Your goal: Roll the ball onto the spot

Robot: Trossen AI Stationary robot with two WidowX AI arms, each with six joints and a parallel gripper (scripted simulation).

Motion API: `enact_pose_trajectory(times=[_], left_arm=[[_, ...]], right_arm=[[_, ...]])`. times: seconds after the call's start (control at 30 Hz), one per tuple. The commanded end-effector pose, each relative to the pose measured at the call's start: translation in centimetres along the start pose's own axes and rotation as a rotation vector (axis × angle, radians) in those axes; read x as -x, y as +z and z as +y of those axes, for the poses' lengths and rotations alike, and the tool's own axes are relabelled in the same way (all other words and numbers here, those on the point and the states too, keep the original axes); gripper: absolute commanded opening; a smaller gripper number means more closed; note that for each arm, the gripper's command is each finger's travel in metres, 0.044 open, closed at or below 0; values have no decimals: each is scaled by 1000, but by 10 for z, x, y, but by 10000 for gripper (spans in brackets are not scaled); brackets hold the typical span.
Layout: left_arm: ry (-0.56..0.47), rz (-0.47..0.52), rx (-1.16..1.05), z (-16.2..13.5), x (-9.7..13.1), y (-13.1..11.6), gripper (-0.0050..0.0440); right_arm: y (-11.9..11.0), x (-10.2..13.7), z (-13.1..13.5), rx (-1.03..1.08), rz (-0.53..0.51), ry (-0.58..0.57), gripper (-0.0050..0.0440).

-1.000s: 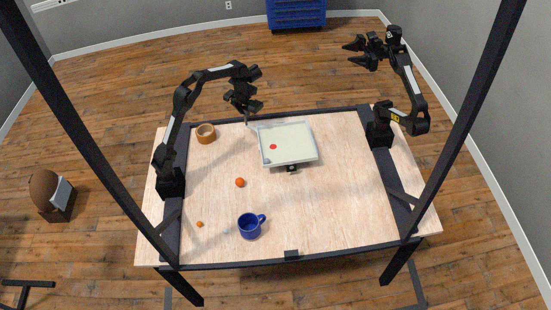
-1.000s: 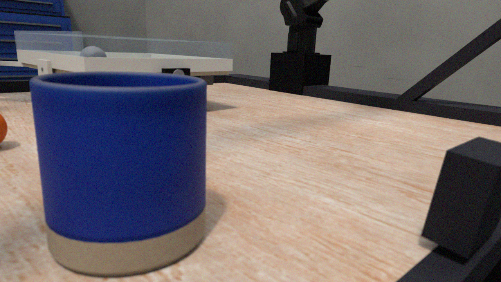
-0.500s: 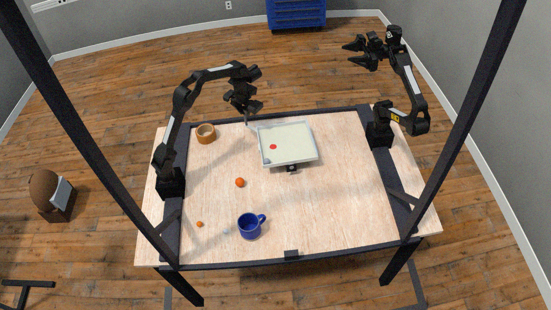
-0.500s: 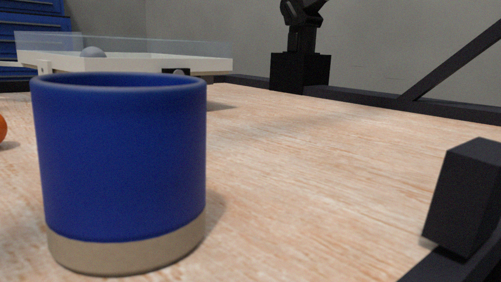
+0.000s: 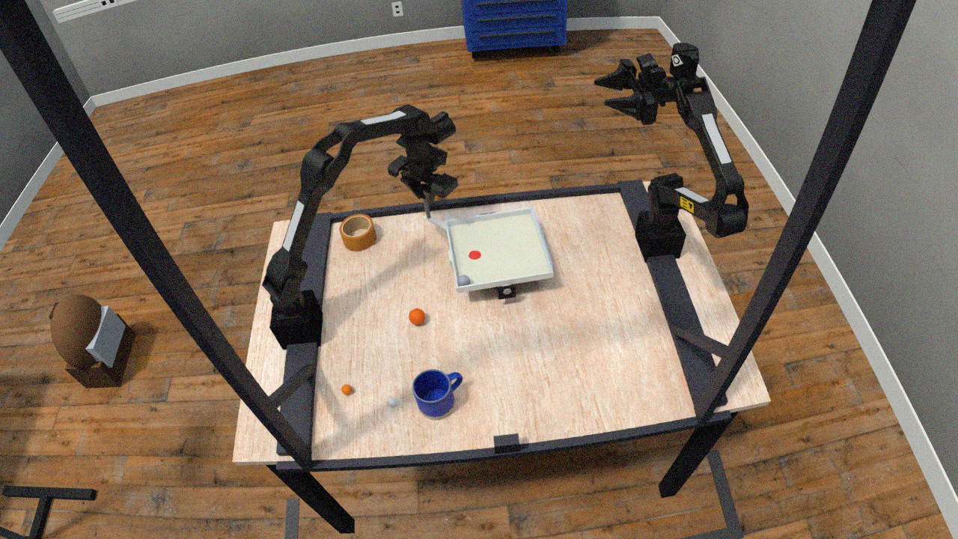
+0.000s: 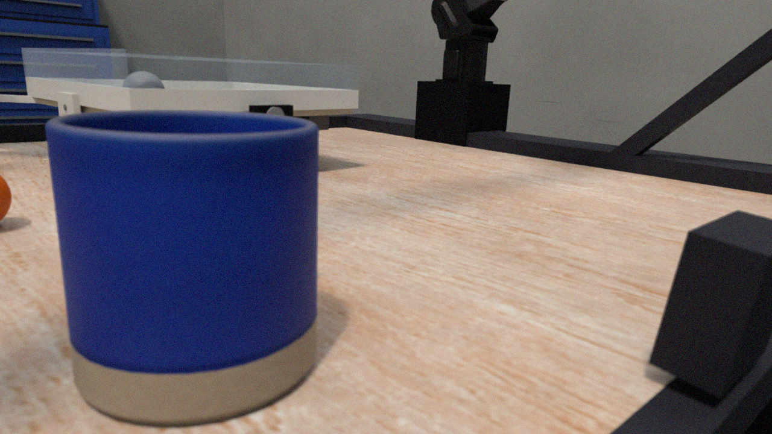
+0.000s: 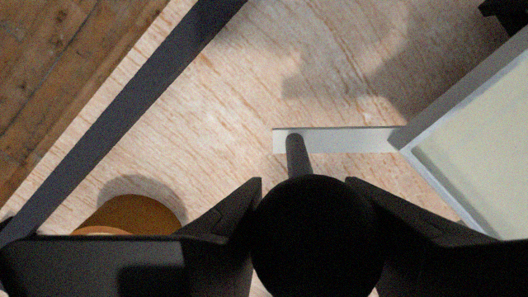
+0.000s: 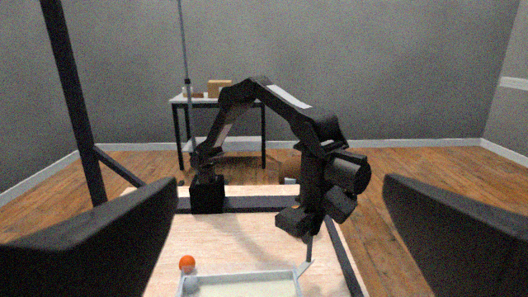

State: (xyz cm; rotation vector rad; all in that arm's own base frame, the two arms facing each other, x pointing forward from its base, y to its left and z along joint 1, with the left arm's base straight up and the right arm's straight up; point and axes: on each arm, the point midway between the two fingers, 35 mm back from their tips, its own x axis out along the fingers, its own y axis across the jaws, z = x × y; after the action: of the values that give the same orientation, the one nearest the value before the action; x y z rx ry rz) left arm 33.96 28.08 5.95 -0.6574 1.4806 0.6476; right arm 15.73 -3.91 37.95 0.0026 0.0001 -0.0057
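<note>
The clear-lidded plate (image 5: 529, 278) (image 6: 302, 97) (image 7: 458, 92) (image 8: 247, 275) stands raised on its mount and looks close to level; its exact tilt is hard to tell. The grey steel ball (image 5: 463, 279) (image 6: 143, 79) (image 8: 190, 285) sits in the plate's near-left corner in the top view. The red printed spot (image 5: 474, 254) lies away from the ball, farther back. My left gripper (image 5: 424, 182) (image 7: 302, 186) is shut on the black knob (image 7: 315, 235), whose rod stands on the white arm (image 7: 351, 139) from the plate's corner. My right gripper (image 5: 601, 92) (image 8: 280, 186) is open and empty, high and away from the plate.
An orange-brown ring (image 5: 357, 239) (image 7: 136, 214) stands left of the plate. An orange ball (image 5: 416, 316) (image 8: 186, 262), a blue mug (image 5: 433, 395) (image 6: 183, 242), a small orange ball (image 5: 346, 388) and a small pale ball (image 5: 392, 402) are nearer the front edge. Dark frame bars border the table.
</note>
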Motion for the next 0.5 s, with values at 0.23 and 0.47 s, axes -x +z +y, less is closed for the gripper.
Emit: enact_pose_trajectory(times=[0.23, 0.47], left_arm=[[0, -62, 7, 1, 18, 10, -50], [1, -57, 6, 0, 17, 10, -50]], right_arm=[[1, 0, -2, 3, 0, -2, 400], [1, 0, -2, 3, 0, -2, 400]])
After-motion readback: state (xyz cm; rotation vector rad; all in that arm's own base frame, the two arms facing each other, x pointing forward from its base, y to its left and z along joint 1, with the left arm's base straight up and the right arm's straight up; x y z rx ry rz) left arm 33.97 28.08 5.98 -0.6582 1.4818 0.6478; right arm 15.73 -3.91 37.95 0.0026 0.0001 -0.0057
